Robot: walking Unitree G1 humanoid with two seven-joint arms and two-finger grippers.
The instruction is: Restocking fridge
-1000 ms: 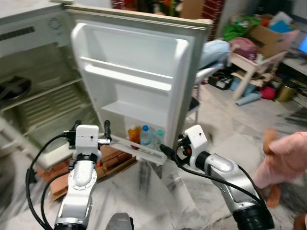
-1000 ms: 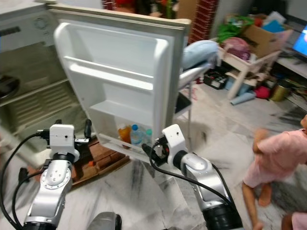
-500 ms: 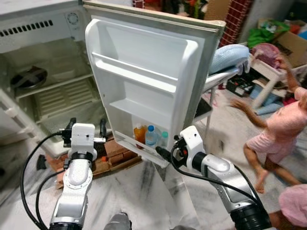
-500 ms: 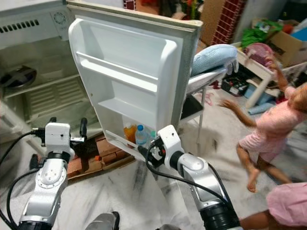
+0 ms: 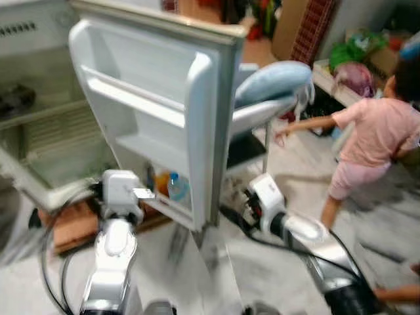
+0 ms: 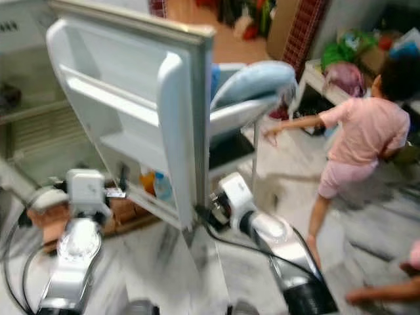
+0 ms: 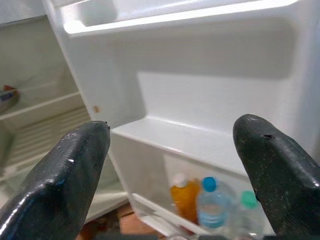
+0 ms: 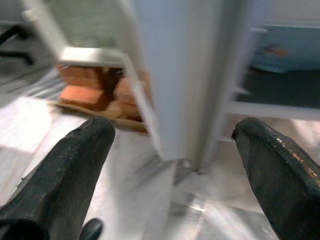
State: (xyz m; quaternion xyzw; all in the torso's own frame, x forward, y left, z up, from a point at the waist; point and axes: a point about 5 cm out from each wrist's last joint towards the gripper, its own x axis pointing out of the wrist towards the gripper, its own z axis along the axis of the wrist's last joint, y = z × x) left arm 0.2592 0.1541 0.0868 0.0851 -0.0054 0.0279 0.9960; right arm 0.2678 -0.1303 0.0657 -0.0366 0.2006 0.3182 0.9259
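Observation:
The white fridge door (image 5: 151, 111) stands open, seen at an angle. Its lowest door shelf holds an orange bottle (image 7: 184, 199), a blue-capped water bottle (image 7: 210, 205) and a green-capped bottle (image 7: 245, 210). My left gripper (image 7: 172, 127) is open and empty, held low in front of the door's inner side and facing that shelf. My right gripper (image 8: 175, 125) is also open and empty, pointing at the door's outer bottom edge (image 8: 175, 150) just above the marble floor. The eye views are blurred.
The fridge's pale interior (image 5: 39, 131) lies to the left, with bricks (image 5: 65, 226) under it. A chair with a blue cushion (image 5: 272, 79) stands behind the door. A person in pink (image 5: 371, 138) stands right of the chair, arm stretched towards it. Clutter fills the back right.
The whole view has shifted, so the door now looks more edge-on. The person has moved from the right edge to beside the chair. Both grippers remain open and empty.

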